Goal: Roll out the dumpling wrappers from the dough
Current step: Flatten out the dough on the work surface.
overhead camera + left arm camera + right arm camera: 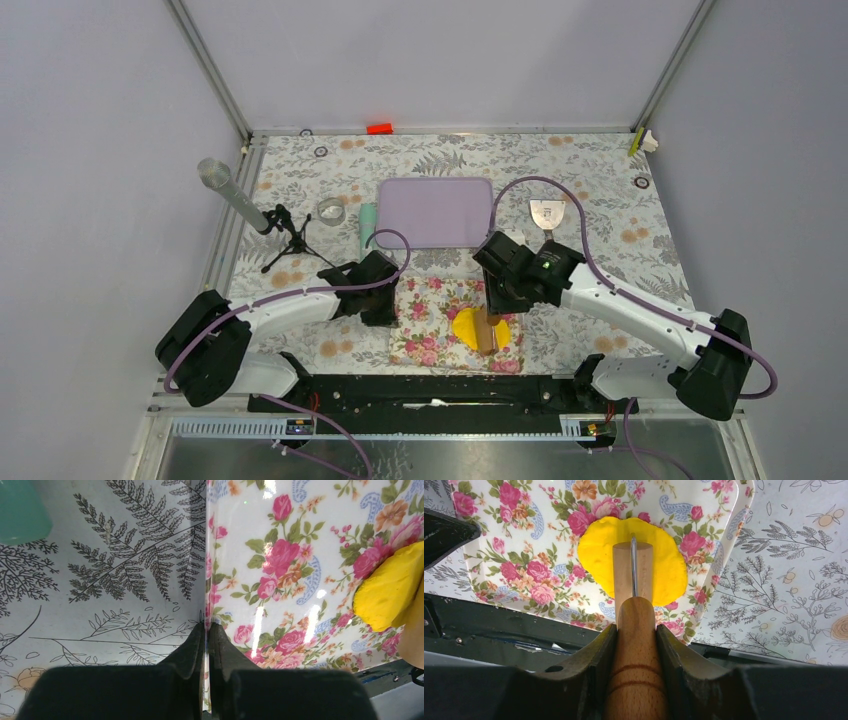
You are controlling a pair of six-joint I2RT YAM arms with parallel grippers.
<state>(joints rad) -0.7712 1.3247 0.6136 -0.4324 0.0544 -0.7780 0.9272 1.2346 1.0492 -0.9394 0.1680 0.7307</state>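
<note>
Right gripper (495,305), in the top view, is clamped on a small wooden roller with a turned handle (487,332). The roller lies on one flattened lump of bright yellow dough (466,326). The dough sits in the near right part of a shallow rectangular tray with a pink rose pattern (425,318), and the tray holds only this dough with the roller on it. The left gripper (392,305) is at the left edge of the tray. Behind the tray, the fern-printed surface (600,170) carries one lilac rectangular mat (435,212), one metal scraper (546,214), one small clear glass (331,210) and one mint-green cylinder (367,228).

From the left wrist, the left gripper (207,627) has its fingers pressed together, and the thin rim of the tray (260,535) runs between them. One piece of dough (390,587) lies at the right and touches the roller (414,630), which is cut off by the picture's edge.

From the right wrist, the right gripper (636,630) pinches the handle of the roller (624,570) from both sides. The head of the roller rests on the middle of the dough (596,550), a roughly round sheet lying in the tray (499,535) near its right rim.
</note>
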